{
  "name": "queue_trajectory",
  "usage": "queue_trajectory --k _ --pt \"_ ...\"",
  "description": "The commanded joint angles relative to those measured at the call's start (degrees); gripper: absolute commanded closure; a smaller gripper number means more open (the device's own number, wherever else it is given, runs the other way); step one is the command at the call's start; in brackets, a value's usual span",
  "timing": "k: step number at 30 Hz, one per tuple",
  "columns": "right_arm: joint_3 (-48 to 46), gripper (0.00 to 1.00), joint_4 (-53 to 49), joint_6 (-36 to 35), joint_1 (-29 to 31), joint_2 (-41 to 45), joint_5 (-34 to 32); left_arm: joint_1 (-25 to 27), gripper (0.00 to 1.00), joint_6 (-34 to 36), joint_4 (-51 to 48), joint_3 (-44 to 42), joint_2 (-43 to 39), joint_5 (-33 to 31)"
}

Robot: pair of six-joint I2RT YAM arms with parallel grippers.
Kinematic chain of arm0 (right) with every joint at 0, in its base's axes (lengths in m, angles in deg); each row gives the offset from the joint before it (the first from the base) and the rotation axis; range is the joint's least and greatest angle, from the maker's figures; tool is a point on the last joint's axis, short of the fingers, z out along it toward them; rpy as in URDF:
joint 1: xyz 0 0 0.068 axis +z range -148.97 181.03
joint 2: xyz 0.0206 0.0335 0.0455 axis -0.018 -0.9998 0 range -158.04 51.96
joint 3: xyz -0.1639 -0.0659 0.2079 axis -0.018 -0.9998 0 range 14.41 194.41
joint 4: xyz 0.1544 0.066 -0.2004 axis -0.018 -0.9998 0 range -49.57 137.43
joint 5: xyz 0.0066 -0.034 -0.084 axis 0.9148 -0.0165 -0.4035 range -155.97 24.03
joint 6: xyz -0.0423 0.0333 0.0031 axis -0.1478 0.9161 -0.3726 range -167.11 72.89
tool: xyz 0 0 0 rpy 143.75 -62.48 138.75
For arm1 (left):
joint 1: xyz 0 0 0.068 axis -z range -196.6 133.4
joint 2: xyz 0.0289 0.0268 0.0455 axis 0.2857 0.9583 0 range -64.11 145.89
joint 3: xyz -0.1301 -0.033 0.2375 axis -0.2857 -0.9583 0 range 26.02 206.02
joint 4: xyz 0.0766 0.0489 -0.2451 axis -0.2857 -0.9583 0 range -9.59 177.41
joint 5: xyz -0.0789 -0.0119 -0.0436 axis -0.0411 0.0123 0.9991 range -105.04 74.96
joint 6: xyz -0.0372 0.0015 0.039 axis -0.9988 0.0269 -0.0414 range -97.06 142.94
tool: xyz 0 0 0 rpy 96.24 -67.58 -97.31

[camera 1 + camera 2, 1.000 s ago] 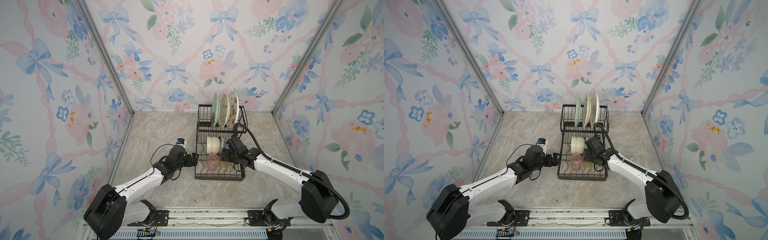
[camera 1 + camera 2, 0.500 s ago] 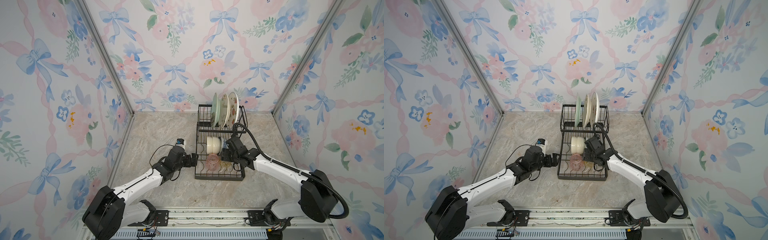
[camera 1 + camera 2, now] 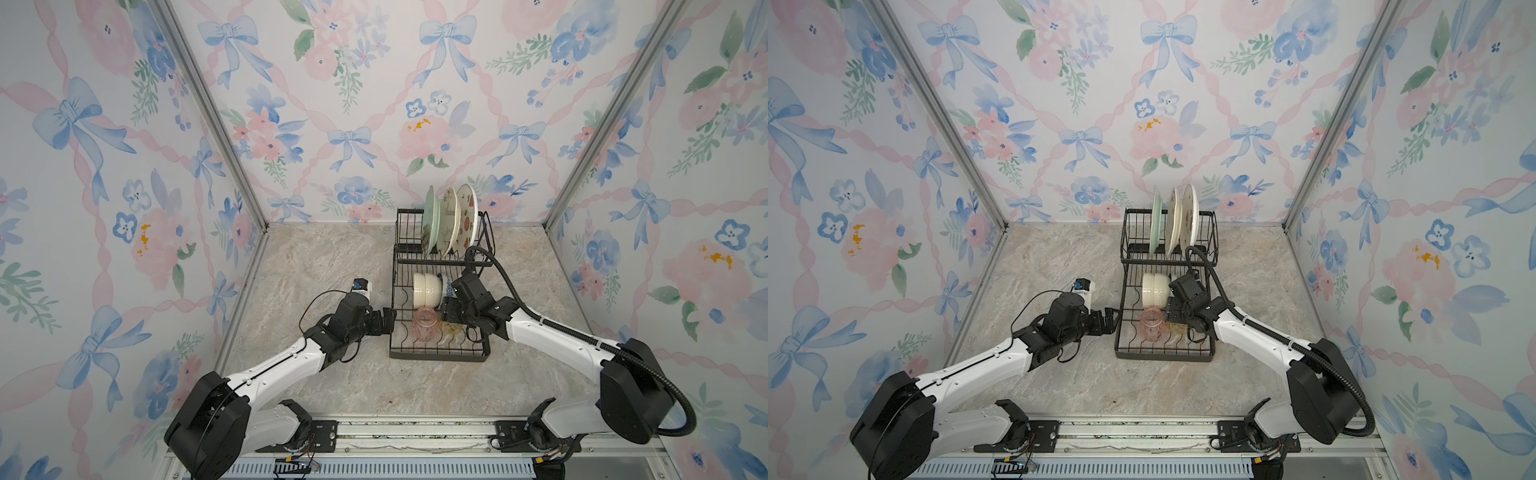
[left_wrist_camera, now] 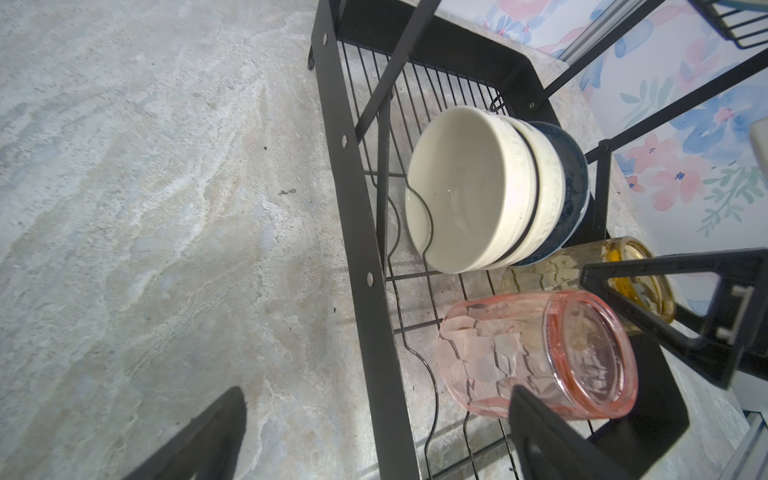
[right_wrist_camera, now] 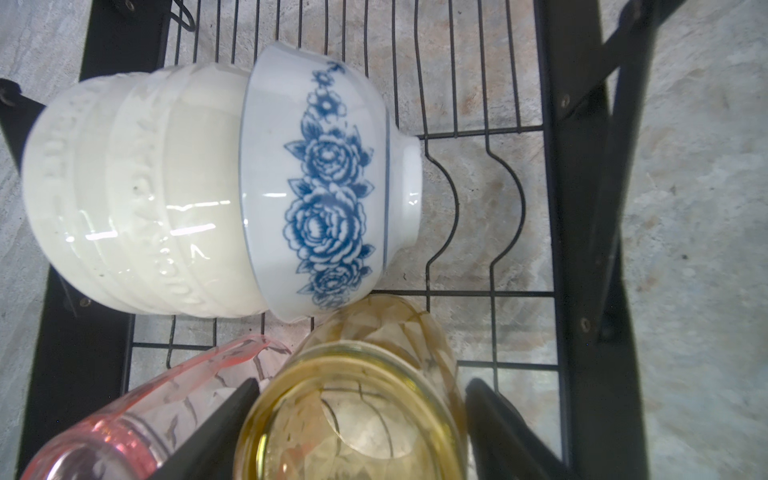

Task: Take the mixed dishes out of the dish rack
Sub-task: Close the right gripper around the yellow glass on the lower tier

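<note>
Amber tumbler (image 5: 353, 415) straddled by right end effector (image 5: 360, 386), grip unclear, left end effector (image 4: 374, 395) spread wide near pink tumbler (image 4: 519, 345)

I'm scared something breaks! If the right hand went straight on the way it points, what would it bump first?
Probably the amber tumbler: it sits ahead, between the fingers of the right hand. The blue-flowered bowl lies farther on; depth is hard to judge.
</note>
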Motion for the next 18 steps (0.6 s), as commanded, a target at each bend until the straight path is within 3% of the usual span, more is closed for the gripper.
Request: queue_trajectory --k 1,6,18 --pt "-1.4 0.23 -1.45 0.38 -0.54 -1.85 -1.2 -0.31 0.02 -0.02 -0.31 -0.55 -1.06 0.2" --pt "-1.14 0.32 -2.24 0.56 -0.53 -0.05 -0.85 -0.25 0.02 -0.02 -0.39 -0.41 -1.62 0.41" --pt "0.14 0.33 -4.95 1.9 -1.36 7.43 -0.24 0.02 0.02 -0.2 -0.28 -0.1 -5.44 1.42"
